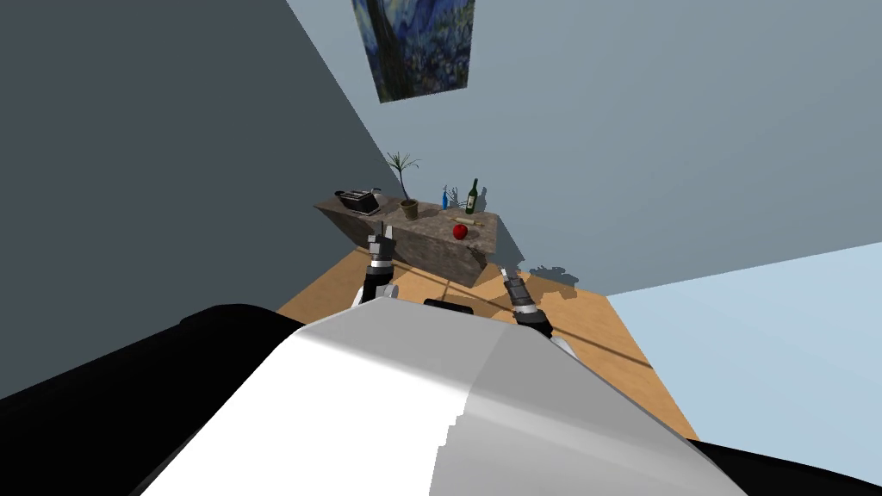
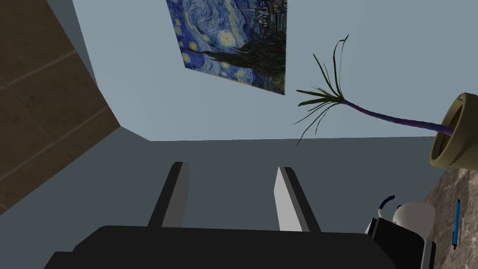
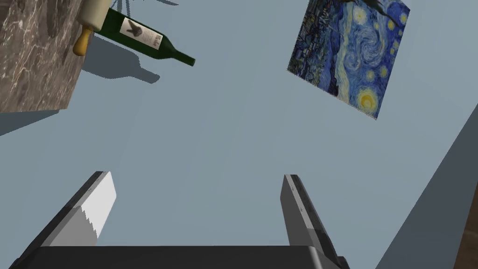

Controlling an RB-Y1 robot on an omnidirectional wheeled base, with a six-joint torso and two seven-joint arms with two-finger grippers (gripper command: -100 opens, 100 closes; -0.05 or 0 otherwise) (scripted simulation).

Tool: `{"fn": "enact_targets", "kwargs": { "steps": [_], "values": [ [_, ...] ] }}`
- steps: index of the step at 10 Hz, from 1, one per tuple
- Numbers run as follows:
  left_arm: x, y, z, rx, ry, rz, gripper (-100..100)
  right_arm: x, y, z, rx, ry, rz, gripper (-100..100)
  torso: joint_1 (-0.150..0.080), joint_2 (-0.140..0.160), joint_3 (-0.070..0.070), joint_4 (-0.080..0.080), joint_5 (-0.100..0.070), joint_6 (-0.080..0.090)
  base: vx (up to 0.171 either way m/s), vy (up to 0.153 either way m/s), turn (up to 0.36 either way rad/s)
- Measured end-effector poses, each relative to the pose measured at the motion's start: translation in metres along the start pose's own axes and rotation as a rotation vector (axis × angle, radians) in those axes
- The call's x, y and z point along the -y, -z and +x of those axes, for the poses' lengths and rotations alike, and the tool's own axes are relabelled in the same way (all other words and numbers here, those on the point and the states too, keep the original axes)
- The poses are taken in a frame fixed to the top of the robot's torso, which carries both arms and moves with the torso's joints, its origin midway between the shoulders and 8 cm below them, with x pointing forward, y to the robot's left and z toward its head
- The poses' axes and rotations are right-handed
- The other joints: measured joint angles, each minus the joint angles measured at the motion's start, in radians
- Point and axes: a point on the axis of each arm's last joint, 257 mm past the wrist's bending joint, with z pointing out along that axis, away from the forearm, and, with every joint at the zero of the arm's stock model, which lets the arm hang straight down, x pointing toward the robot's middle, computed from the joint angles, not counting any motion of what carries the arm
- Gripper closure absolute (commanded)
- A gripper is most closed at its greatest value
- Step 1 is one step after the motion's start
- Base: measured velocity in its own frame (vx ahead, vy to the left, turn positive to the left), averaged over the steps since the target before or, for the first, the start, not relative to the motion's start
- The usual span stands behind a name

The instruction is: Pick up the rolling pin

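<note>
On the marbled counter (image 1: 431, 245), rolling pin (image 1: 465, 221) near green bottle (image 1: 471, 197), well beyond left tool (image 1: 380, 230) and right tool (image 1: 506, 274), both spread.

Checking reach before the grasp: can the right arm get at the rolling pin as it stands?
Probably not yet: the right gripper hangs open, short of the counter; the rolling pin lies on top, apple before it.

Both arms reach forward, grippers open.
The left gripper (image 1: 381, 231), two thin light grey blade-like fingers (image 2: 285, 198) on a dark box, points up and ahead with its blades spread apart; the matching right gripper (image 1: 506, 275) has its fingers (image 3: 100, 198) parted clearly wider.
</note>
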Motion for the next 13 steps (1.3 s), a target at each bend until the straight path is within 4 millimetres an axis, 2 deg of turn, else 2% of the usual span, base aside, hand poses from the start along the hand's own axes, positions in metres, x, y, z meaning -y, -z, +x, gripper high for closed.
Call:
{"fn": "enact_targets", "kwargs": {
  "steps": [1,4,7,12,13],
  "values": [
    [0.000,0.000,0.000,0.000,0.000,0.000,0,0.015,0.004,0.010,-0.039,0.022,0.031,-100,0.000,0.000,0.000,0.000,0.000,-0.001,-0.082,-0.042,0.100],
    [0.000,0.000,0.000,0.000,0.000,0.000,0,0.047,0.025,0.021,-0.138,0.085,0.105,-100,0.001,0.000,0.000,0.000,0.000,0.000,-0.087,-0.027,0.155],
    [0.000,0.000,0.000,0.000,0.000,0.000,0,0.085,0.053,0.030,-0.252,0.157,0.191,-100,0.002,-0.001,-0.001,0.000,0.000,0.000,-0.064,-0.004,0.145],
    [0.000,0.000,0.000,0.000,0.000,0.000,0,0.140,0.105,0.030,-0.438,0.288,0.314,-100,0.003,-0.003,-0.002,-0.001,0.001,0.000,-0.045,0.013,0.122],
    [0.000,0.000,0.000,0.000,0.000,0.000,0,0.144,0.111,0.027,-0.456,0.303,0.324,-100,0.002,-0.004,-0.002,-0.001,0.001,0.000,-0.031,0.021,0.236]
  ]
}}
